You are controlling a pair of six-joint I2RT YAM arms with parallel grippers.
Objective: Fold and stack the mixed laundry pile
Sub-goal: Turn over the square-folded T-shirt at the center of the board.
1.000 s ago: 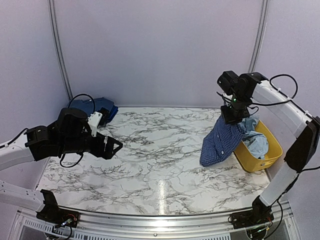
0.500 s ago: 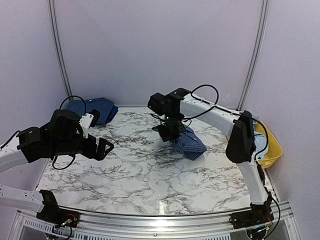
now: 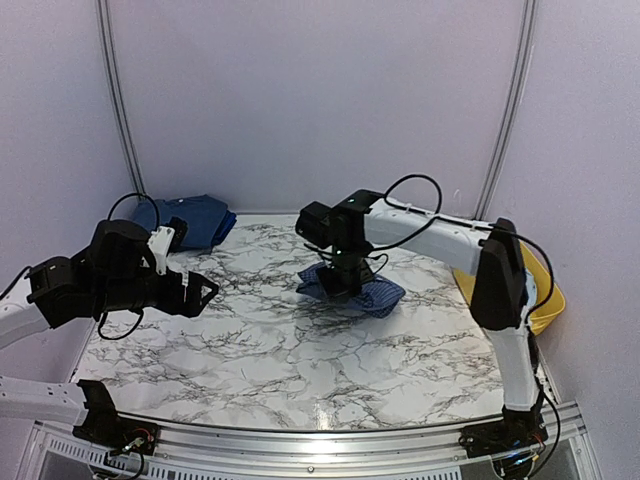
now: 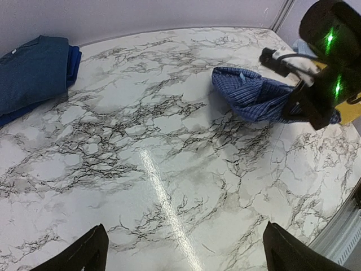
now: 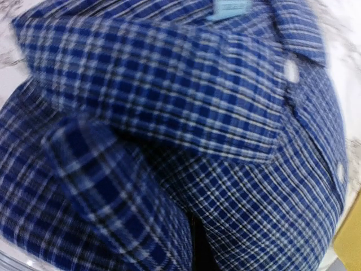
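- My right gripper point(image 3: 345, 278) moves low with the navy checked shirt point(image 3: 372, 293), which hangs from it over the middle of the marble table point(image 3: 300, 370); cloth fills my wrist view
- My left gripper point(image 3: 200, 291) hovers spread wide and empty at the left, well apart from the shirt
- I judge spreading comes first: find the collar label point(image 5: 228, 8), take both shoulders, draw them apart low over the table
- Folded blues point(image 3: 190, 220) wait far left
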